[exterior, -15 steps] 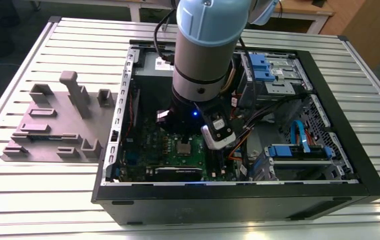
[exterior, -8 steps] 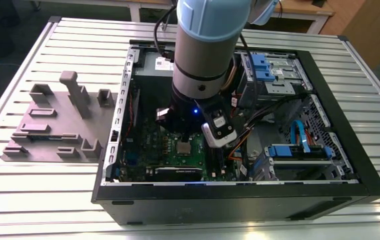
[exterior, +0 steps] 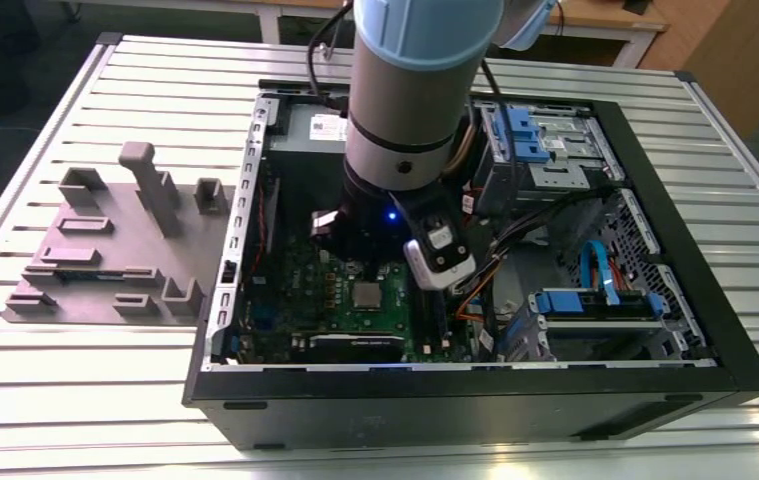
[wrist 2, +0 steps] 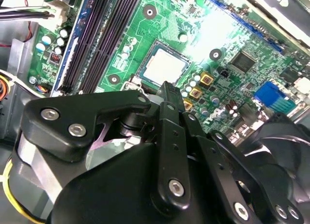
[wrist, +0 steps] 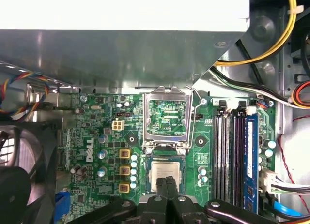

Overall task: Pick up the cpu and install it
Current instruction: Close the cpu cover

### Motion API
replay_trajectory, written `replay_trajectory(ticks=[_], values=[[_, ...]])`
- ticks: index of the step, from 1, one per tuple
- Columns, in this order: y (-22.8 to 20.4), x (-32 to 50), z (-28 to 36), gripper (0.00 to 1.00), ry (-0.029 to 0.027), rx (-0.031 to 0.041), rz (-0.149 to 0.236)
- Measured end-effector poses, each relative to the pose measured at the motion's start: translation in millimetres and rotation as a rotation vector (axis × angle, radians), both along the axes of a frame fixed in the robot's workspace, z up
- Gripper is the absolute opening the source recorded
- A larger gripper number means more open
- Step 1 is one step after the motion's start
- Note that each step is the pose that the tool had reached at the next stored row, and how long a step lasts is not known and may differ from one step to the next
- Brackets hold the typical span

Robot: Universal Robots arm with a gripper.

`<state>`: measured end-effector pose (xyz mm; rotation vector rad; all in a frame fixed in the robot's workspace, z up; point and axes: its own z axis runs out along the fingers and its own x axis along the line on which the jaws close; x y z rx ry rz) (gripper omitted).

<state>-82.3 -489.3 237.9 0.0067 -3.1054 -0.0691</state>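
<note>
Exterior view overlooks the case (exterior: 486, 385); both wrist views hug its motherboard (wrist 2: 164, 21) (wrist: 92, 137).

The gripper (wrist: 167, 179) covers the cpu's (wrist: 156, 177) near edge in both wrist views. In the exterior view the arm (exterior: 406, 100) hides part of the board (exterior: 332, 315).

Exterior view: harsh, uneven room light. Table (exterior: 86, 400) slats are bright, case (exterior: 486, 400) interior is dim, and a blue light (exterior: 390, 215) glows on the arm (exterior: 406, 90). Second wrist view: hard glare whitens the board (wrist 2: 218, 25), gripper (wrist 2: 167, 86) is dark. First wrist view: power supply (wrist: 121, 11) top is blown out white, fan (wrist: 19, 175) is in shadow.
</note>
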Motion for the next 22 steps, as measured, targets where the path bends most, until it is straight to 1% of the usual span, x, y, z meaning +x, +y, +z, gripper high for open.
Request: replay_trajectory(ticks=[10,16,22], values=[[0.0,0.0,12.0,0.11,0.0,0.0,0.0],[0.0,0.0,21.2,0.11,0.0,-0.0001,0.0],[0.0,0.0,21.9,0.11,0.0,-0.0002,0.0]])
